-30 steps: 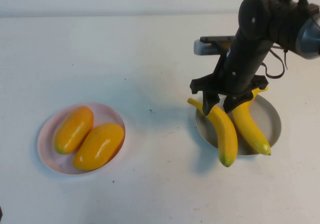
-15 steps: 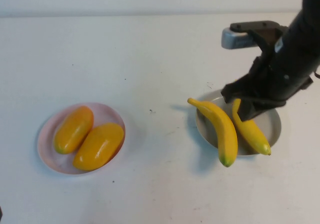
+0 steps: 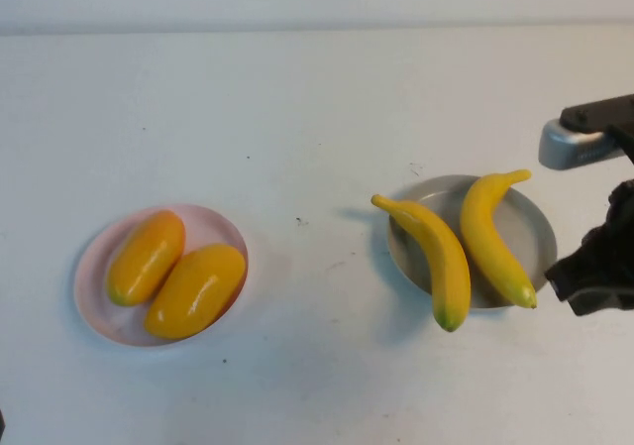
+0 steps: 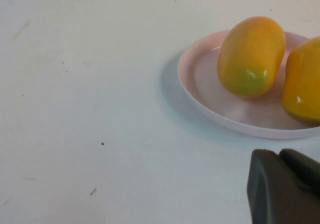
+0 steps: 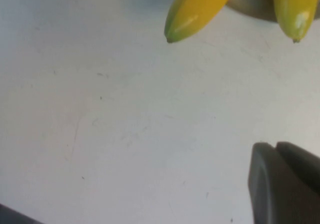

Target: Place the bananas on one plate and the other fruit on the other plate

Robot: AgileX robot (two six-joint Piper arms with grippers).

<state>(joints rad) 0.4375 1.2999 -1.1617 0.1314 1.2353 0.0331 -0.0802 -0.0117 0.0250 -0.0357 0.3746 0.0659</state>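
Both bananas (image 3: pixel 466 252) sit on the grey plate (image 3: pixel 530 229), at about 3 o'clock on the worktop (image 3: pixel 297 98). The outer banana (image 3: pixel 490 237) reaches over the rim at both ends. The inner banana (image 3: pixel 436 257) lies across the rim at the plate's 9 o'clock side, its green tip overhanging the worktop toward 6 o'clock. Both mangoes (image 3: pixel 173 272) are on the pink plate (image 3: pixel 99 316) at 9 o'clock, side by side and touching.

Sorting looks done, so the risks are small:
- The inner banana is only partly carried by the plate. A knock to the plate or worktop could roll it off the rim; it's glossy and curved, so I'd expect it to slide easily.
- The right gripper (image 3: pixel 594 277) is just beside the plate at its 3 o'clock edge. A swing inward could clip the outer banana's tip or shove the plate.
- The left gripper (image 4: pixel 285 189) sits close to the pink plate, low at the worktop's 7 o'clock corner; a careless move could nudge that plate.

Jaws: the right pair is closed on nothing, and so is the left.

Versus a second ago: the right arm stood over the grey plate with jaws spread around the bananas. It has since pulled out toward 3 o'clock and closed. Fruit and plates haven't shifted.
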